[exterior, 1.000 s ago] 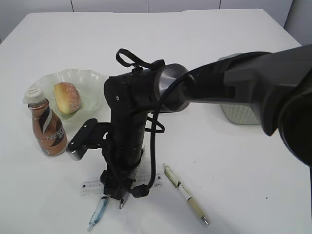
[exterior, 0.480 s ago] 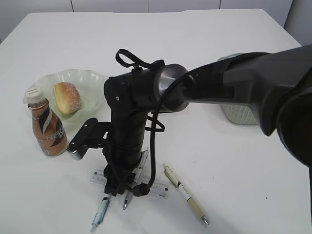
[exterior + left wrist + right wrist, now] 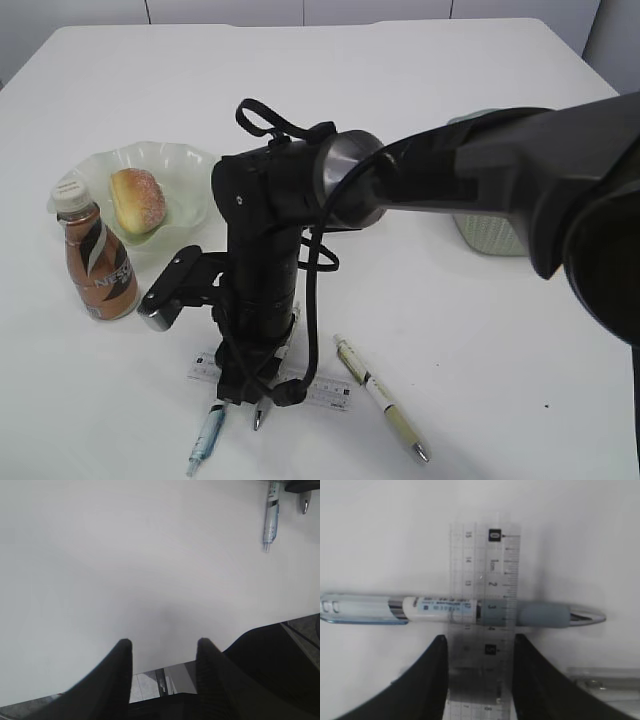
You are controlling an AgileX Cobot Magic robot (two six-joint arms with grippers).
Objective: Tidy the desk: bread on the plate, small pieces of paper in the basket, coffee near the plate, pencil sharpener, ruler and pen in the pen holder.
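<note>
- Right gripper (image 3: 479,645) lowered to the surface (image 3: 450,80), jaws closed on the ruler (image 3: 482,605) across its width; flat, thin piece, so an edge pinch looks the only workable hold.
- Ruler lying over a pen (image 3: 435,611), crossing it at right angles; risk of dragging that pen on lift-off.
- Left gripper (image 3: 162,647) parked near the surface edge, jaws parted, nothing between them; apparently kept clear of the working arm.
- Bread (image 3: 137,200) seated on the plate (image 3: 190,165), coffee (image 3: 95,265) upright just beside it; those steps judged complete.
- Second pen (image 3: 380,397) loose on the surface; basket (image 3: 490,235) mostly hidden behind the arm.
- Pen holder not in view.
</note>
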